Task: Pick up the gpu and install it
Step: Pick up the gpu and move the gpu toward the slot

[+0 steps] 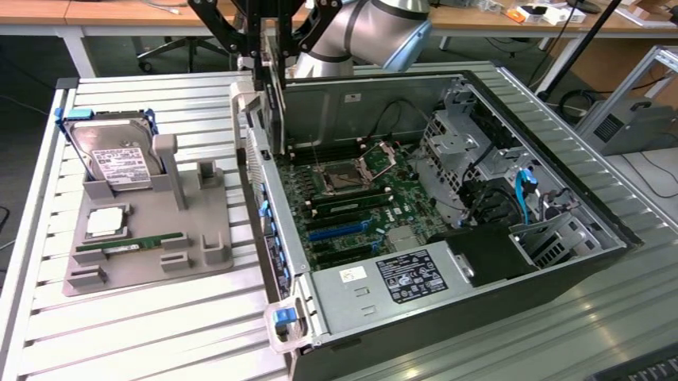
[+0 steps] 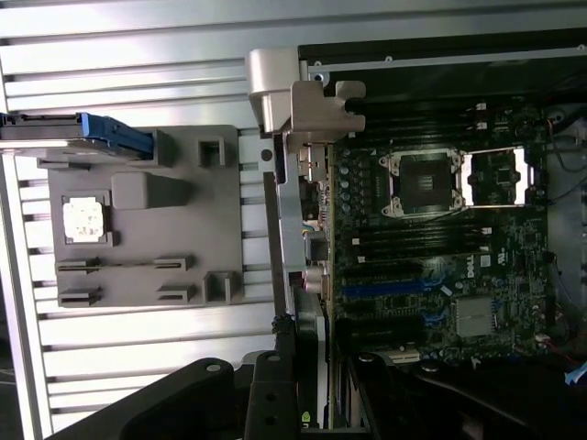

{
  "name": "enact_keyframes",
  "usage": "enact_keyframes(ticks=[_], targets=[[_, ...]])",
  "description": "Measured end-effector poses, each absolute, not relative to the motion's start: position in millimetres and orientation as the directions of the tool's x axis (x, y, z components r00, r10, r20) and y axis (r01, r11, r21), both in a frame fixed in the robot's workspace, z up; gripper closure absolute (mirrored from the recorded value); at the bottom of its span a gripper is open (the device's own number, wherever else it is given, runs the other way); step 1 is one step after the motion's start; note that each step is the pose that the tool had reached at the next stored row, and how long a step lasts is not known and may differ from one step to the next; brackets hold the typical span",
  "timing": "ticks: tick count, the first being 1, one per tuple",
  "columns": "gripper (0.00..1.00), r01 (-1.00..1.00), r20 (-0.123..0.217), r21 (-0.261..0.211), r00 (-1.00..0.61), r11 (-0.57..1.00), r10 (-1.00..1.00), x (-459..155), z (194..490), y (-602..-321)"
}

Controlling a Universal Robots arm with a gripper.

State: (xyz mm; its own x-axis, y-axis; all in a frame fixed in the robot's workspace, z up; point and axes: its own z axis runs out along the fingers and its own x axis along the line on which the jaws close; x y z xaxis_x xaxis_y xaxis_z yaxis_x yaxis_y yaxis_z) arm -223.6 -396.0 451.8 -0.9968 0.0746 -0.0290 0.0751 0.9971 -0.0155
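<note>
The gpu point(image 1: 278, 95) hangs upright and edge-on, a thin dark card, over the rear wall of the open computer case point(image 1: 593, 262). My gripper point(image 1: 273, 40) is above it at the top of the exterior view, black fingers shut on the card's upper edge. In the wrist view the gripper point(image 2: 280, 403) holds the gpu point(image 2: 282, 357) as a dark strip running along the case's rear panel point(image 2: 298, 183). The card's lower end is just above the motherboard point(image 1: 355, 206) near the rear wall, apart from the blue slots point(image 1: 337, 230).
At the exterior view's left, a grey holder point(image 1: 148, 238) on the slatted table carries a hard drive point(image 1: 117, 163), a processor chip point(image 1: 106, 222) and a memory stick point(image 1: 132, 244). Inside the case are the open CPU socket point(image 1: 344, 176), drive cages point(image 1: 466, 143) and power supply point(image 1: 408, 278).
</note>
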Motion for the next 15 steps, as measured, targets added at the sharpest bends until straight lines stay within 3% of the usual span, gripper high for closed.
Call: enact_keyframes(ticks=[15], targets=[[0.73,0.075,-0.029,-0.016,-0.997,0.997,0.075,-212,449,-397]])
